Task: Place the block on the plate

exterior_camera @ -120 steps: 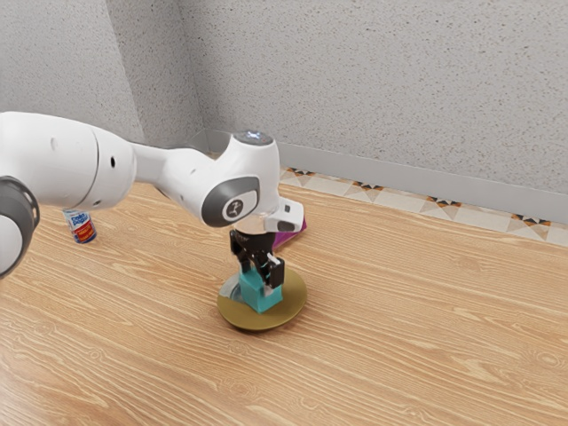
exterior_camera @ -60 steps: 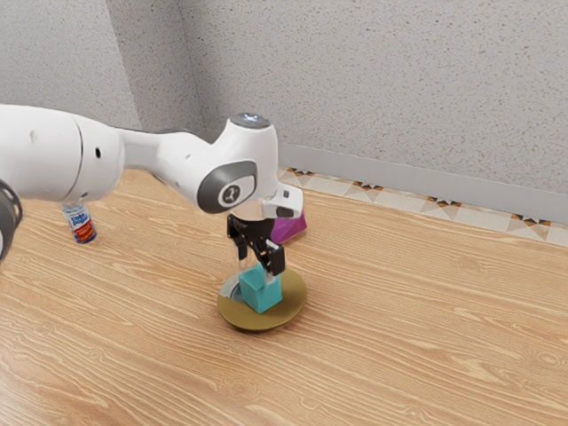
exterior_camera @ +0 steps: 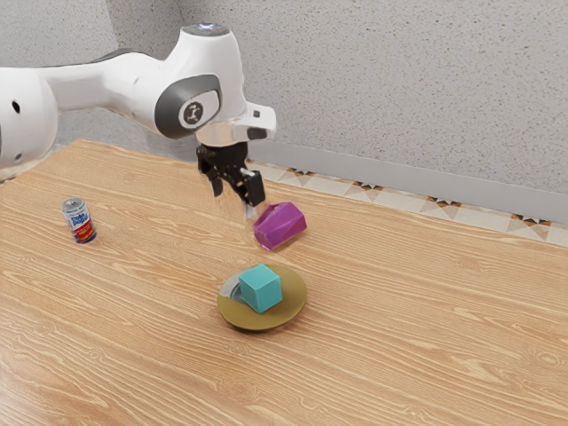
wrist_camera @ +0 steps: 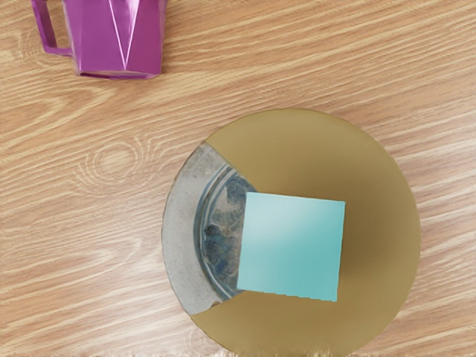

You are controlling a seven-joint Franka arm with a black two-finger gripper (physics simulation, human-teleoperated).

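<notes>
My gripper [exterior_camera: 232, 206] hangs above the table, higher than the plate and toward the exterior view's upper left from it, open and holding nothing. The teal block [exterior_camera: 261, 288] rests on the olive-gold plate [exterior_camera: 286, 305], near its middle. In the wrist view the block [wrist_camera: 291, 247] sits flat on the plate [wrist_camera: 379, 193], partly over the grey-blue patterned patch at one side. The block and the gripper are well apart.
A purple mug [exterior_camera: 280, 225] lies beyond the plate in the exterior view, and the mug [wrist_camera: 119, 37] appears again in the wrist view. A can [exterior_camera: 79, 220] stands on the wooden table [exterior_camera: 399, 328] at the exterior view's left.
The fingers have come off the block, and my hand has risen and moved toward the exterior view's upper left. The block has stayed on the plate.
</notes>
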